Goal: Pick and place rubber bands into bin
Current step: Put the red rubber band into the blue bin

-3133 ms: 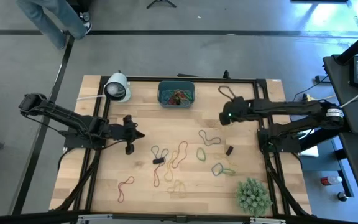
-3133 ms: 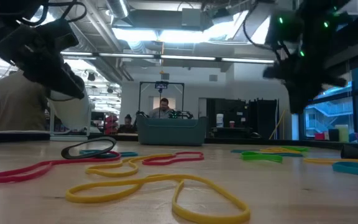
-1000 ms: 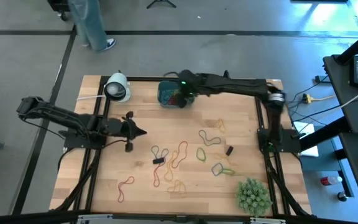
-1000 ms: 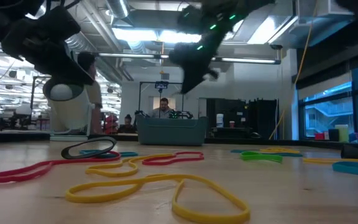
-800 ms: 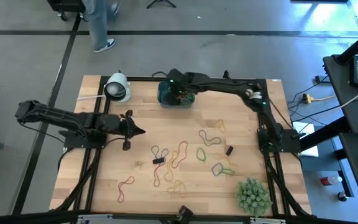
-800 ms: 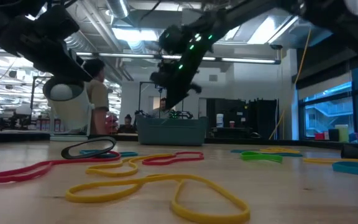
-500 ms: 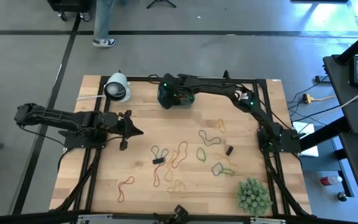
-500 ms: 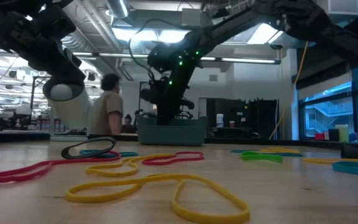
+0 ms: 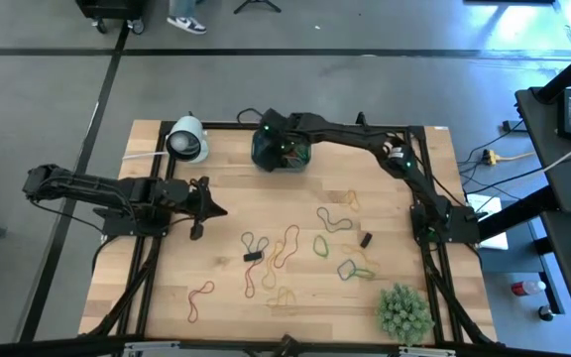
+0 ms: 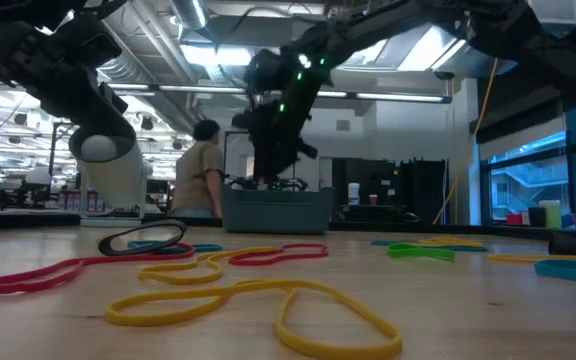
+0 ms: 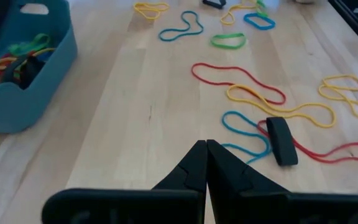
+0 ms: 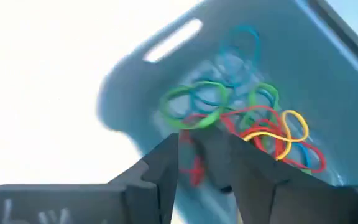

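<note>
We find the right hand [image 9: 271,139] over the bin [image 9: 298,162] at the worktop's far edge, its fingers [image 12: 166,163] parted with nothing visibly held between them. Three seconds ago this arm was near the right side of the worktop [image 9: 226,198]; it has since swung across and arrived above the bin. We judge that a delivery is being completed. The bin already holds a tangle of rubber bands [image 12: 253,127], red, yellow, green and blue. The left hand [image 9: 202,206] hangs over the left half of the worktop, fingers [image 11: 194,165] pressed together and empty, slightly shifted from its earlier position. Many loose bands [image 9: 287,243] remain on the worktop. A person [image 10: 201,170] walks behind the table.
</note>
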Controlling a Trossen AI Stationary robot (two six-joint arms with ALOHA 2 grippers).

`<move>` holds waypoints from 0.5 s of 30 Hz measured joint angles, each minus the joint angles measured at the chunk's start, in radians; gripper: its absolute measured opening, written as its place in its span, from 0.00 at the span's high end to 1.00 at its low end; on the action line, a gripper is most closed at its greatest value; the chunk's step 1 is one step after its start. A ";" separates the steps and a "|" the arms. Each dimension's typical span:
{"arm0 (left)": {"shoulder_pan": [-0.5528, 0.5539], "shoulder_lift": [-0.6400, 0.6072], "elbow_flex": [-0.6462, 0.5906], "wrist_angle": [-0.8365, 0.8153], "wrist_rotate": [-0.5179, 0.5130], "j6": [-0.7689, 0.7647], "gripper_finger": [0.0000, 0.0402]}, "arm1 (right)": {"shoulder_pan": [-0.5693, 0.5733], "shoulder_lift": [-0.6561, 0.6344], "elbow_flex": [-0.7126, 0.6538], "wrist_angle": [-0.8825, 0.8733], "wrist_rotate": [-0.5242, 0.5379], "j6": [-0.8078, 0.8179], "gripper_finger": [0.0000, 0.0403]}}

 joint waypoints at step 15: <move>-0.121 0.090 0.059 -0.001 -0.126 -0.257 1.00 | 0.203 -0.238 -0.129 -0.105 -0.011 -0.206 0.98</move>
